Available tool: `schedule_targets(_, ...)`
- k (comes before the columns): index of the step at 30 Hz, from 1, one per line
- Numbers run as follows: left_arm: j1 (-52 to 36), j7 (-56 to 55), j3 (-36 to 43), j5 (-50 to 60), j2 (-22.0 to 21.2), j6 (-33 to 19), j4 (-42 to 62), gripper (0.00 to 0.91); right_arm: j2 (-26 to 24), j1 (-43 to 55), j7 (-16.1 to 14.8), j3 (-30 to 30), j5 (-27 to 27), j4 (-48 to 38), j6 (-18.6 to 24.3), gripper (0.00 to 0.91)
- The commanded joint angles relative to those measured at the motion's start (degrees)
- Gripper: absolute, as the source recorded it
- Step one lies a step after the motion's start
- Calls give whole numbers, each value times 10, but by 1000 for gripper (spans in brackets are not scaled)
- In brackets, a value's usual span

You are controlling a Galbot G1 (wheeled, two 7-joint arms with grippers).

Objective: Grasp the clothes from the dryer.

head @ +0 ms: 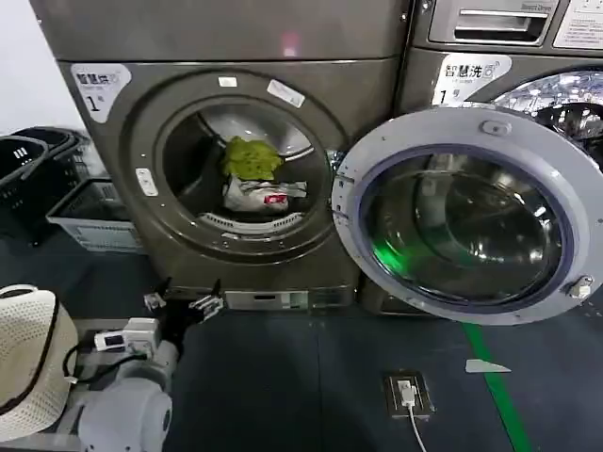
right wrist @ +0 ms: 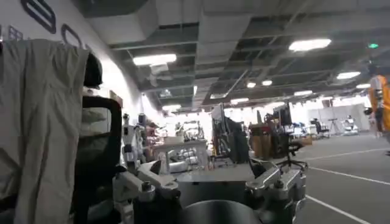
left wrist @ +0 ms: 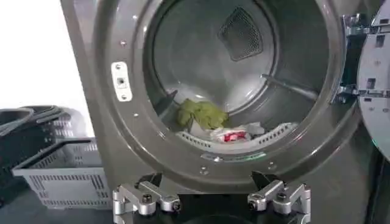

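Inside the dryer [head: 141,122] drum, the clothes [head: 252,177] lie heaped low behind the swung-open door [head: 466,215]; the left claw [head: 182,303] waits spread below the porthole, lined up to reach in. The right claw [right wrist: 210,192], spread too, faces the room.

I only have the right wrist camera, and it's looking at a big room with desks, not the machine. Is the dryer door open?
Observer: Yes. The dryer has its door swung wide open toward the robot's right.
Operator: Are the clothes inside?
Observer: Yes. The clothes lie in a small heap at the bottom front of the drum, with the green piece on top of the white one.
Operator: Where is the left tool?
Observer: The left tool is low in front of the dryer, below the round opening. It is open and holds nothing.
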Motion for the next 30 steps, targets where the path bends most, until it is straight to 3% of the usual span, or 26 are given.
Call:
schedule_targets(1,1,0,2,2,-2,28,0,907,1,1,1,-1,0,1,0,907)
schedule_targets(30,5,4,2,0,-5,28,1,907,11,-1,0,4,0,3,1,907)
